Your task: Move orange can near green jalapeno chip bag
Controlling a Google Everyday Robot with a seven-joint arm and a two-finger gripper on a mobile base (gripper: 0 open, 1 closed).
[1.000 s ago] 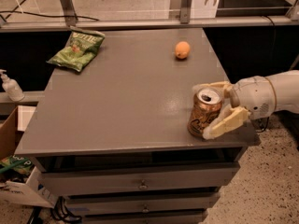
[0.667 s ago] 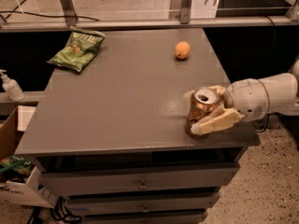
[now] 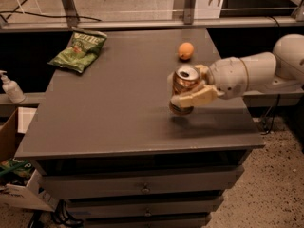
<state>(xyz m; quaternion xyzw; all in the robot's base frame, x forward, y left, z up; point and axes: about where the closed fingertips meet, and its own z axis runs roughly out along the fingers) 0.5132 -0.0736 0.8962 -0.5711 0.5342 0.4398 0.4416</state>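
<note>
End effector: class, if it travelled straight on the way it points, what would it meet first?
Beyond the orange can it grips, the end effector points left across bare table. The way looks free; the green jalapeno chip bag seems to lie farther back, off that line, though depth is unclear.

Was a robot lab, drawer bench [image 3: 118,127], speckled floor [image 3: 270,189], cardboard box [image 3: 10,139], tool [image 3: 188,86] gripped a can [image 3: 185,74] over the bench's right side.

Grey surface [image 3: 114,113] atop a drawer cabinet [image 3: 142,189] on speckled floor [image 3: 270,189] — metal posts [image 3: 66,4] behind, a cardboard box [image 3: 12,141] and pump bottle [image 3: 10,87] at left. The pincer [image 3: 189,87] hangs above its right half.
</note>
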